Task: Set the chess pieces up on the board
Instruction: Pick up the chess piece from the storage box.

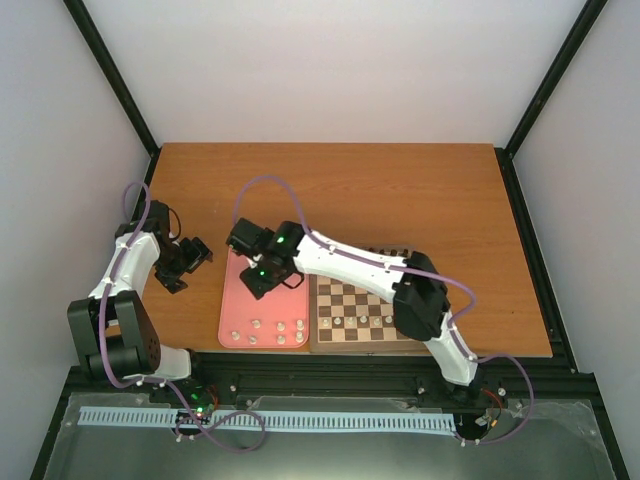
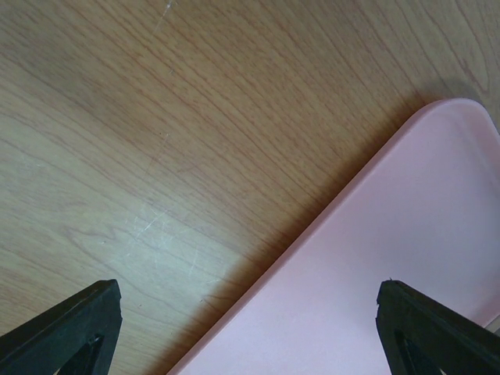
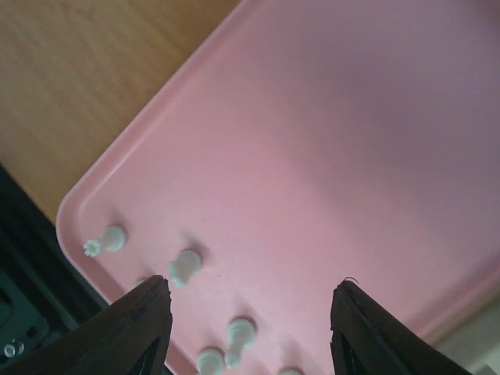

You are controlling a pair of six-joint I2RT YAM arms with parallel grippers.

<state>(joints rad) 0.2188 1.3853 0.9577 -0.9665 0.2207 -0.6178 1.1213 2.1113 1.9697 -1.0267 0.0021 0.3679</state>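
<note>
Hovering over the pink tray (image 1: pixel 248 300) with right hand (image 3: pixel 248 301) partly open, empty. Along tray's near edge, white chess pieces (image 3: pixel 186 267) standing. Just right of tray, board (image 1: pixel 352 300) with many pieces on it, partly hidden by right arm (image 1: pixel 350 262). At tray's far-left corner, left hand (image 2: pixel 248 297) open.

1 tabletop (image 1: pixel 400 190); 1 board (image 1: pixel 350 300); 1 pink tray (image 1: pixel 238 305); 2 arms, the left arm (image 1: pixel 125 270) and the right arm (image 1: pixel 350 262); 2 pincers, the left pincer (image 1: pixel 190 258) and the right pincer (image 1: pixel 262 277), each with 2 fingers; about 7 white chess pieces (image 1: pixel 257 326) on the tray's near end in the top view; at least 4 of them show in the right wrist view; roughly 5 more pale pieces on the board's near rows, a count left unsure because the right arm hides part of the board.
</note>
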